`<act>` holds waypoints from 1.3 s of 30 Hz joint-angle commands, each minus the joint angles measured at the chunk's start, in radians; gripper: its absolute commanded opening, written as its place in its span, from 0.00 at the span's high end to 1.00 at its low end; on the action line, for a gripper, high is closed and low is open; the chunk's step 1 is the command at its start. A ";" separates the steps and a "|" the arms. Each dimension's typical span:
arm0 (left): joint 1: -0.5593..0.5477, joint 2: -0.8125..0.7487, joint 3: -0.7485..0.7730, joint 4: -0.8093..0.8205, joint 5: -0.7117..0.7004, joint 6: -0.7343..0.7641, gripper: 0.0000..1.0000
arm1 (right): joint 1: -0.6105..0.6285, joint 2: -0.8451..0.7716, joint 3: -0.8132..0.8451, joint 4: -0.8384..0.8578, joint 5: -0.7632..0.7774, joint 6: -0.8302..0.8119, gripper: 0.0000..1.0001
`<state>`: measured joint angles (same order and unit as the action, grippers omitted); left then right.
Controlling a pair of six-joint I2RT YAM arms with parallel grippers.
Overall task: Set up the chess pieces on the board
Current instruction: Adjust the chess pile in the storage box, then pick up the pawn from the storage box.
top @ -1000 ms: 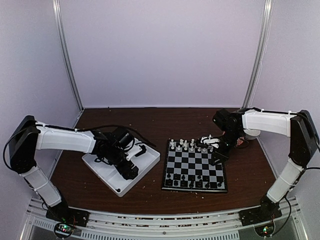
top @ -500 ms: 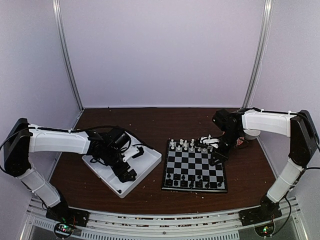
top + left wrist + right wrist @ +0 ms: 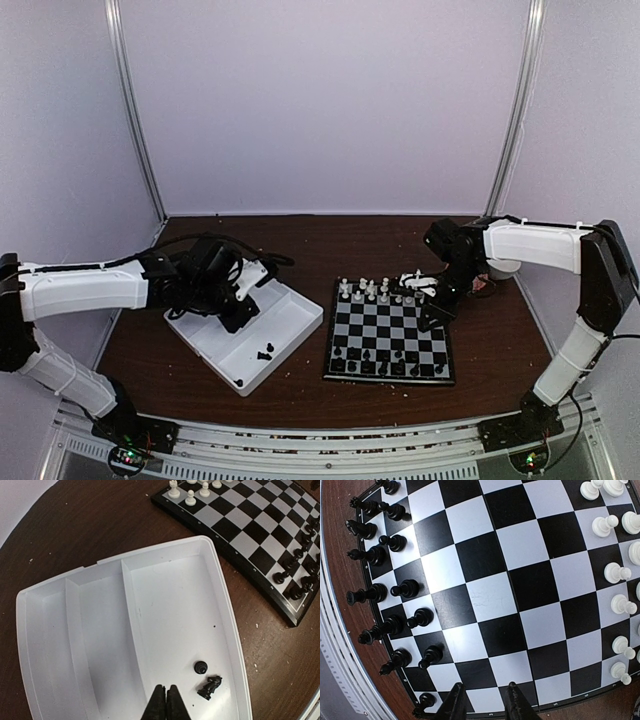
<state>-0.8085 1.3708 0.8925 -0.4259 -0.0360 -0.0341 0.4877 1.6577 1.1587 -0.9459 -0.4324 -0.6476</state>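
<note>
Since a second ago the left arm has drawn back toward the far left, away from the near part of the white tray [image 3: 75, 630], and its jaws, wide then, have snapped together. The left gripper [image 3: 166, 692] is now clenched with its two fingers pressed flat against each other, nothing showing between them, and it hangs over the tray's compartment on the board's side. Two stray black men lie in that compartment near its near right edge: a round-topped piece [image 3: 200, 667] and, just beside it, a second piece [image 3: 210, 686] lying on its side. Both are clear of the fingers. The tray sits at an angle on the brown table [image 3: 300, 240], just left of the board [image 3: 390, 330]. The black chess pieces [image 3: 395, 587] that are already set stand in two rows along the board's near edge, and the white pieces [image 3: 378, 290] stand along its far edge. The right arm has not shifted. The right gripper [image 3: 485, 700] hangs above the board's far right part with its fingers apart, bare squares showing in the gap, grasping nothing.
</note>
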 commanded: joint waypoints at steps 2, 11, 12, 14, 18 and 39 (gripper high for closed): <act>0.011 0.052 0.017 -0.002 0.118 0.036 0.92 | 0.009 -0.025 -0.004 0.012 -0.026 -0.001 0.72; 0.012 0.164 0.069 -0.133 0.261 0.197 0.71 | 0.012 -0.067 -0.024 0.023 -0.046 -0.004 0.72; 0.013 0.171 0.075 -0.146 0.270 0.200 0.72 | 0.012 -0.072 -0.028 0.026 -0.048 -0.003 0.72; 0.017 0.199 0.095 -0.170 0.269 0.187 0.72 | 0.012 -0.079 -0.038 0.031 -0.053 -0.003 0.72; 0.017 0.254 0.144 -0.192 0.275 0.143 0.73 | 0.012 -0.082 -0.049 0.037 -0.054 -0.004 0.72; 0.017 0.318 0.182 -0.193 0.188 0.099 0.73 | 0.012 -0.067 -0.030 0.033 -0.059 -0.003 0.72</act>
<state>-0.7982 1.6817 1.0588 -0.6270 0.1646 0.0795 0.4934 1.5982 1.1191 -0.9081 -0.4751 -0.6491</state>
